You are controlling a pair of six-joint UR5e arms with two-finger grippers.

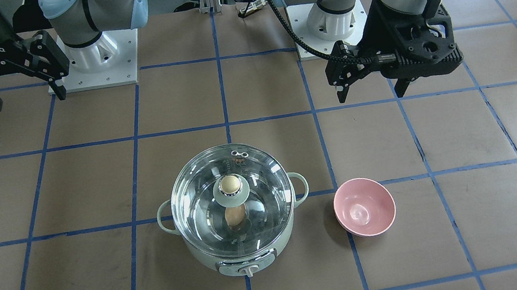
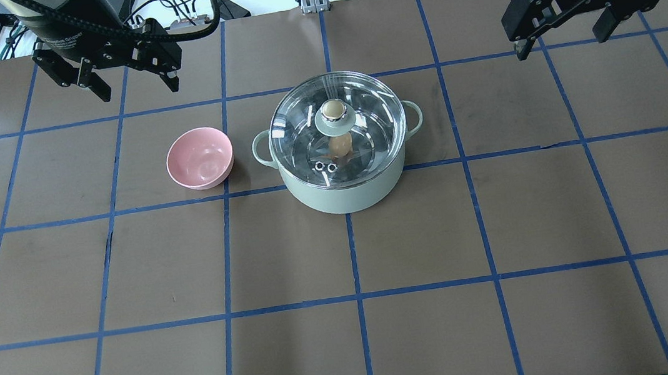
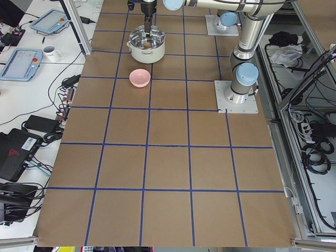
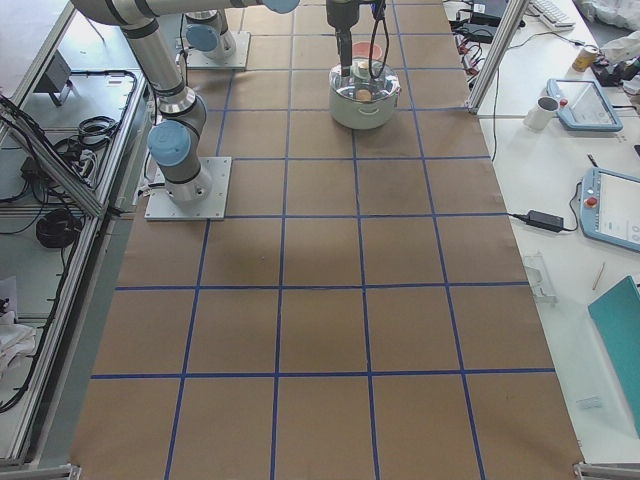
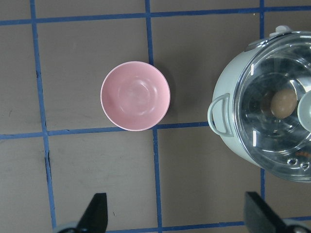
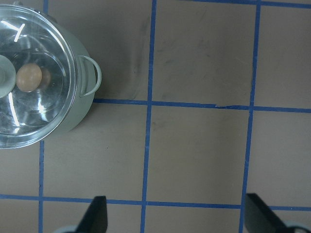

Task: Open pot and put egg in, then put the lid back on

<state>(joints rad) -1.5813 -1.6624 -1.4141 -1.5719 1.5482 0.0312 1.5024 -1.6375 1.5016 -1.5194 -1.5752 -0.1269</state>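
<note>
Pot (image 2: 344, 196) mid-counter (image 2: 440, 232), near the pink bowl (image 2: 200, 159): likely heavy and rigid, take its loop handles (image 2: 413, 117) | lid (image 2: 302, 128) seated on pot: slippery, breakable glass, so grip only the knob (image 2: 332, 109) | egg (image 2: 340, 144) inside, under the glass: light, fragile, pinch gently | your left pincer (image 2: 137, 89) and right pincer (image 2: 561, 43): spread wide, empty, well apart from pot.

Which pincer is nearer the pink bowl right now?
Left. The left pincer hangs open above the table on the same side of the pot as the pink bowl; the right pincer hangs on the pot's opposite side.
</note>
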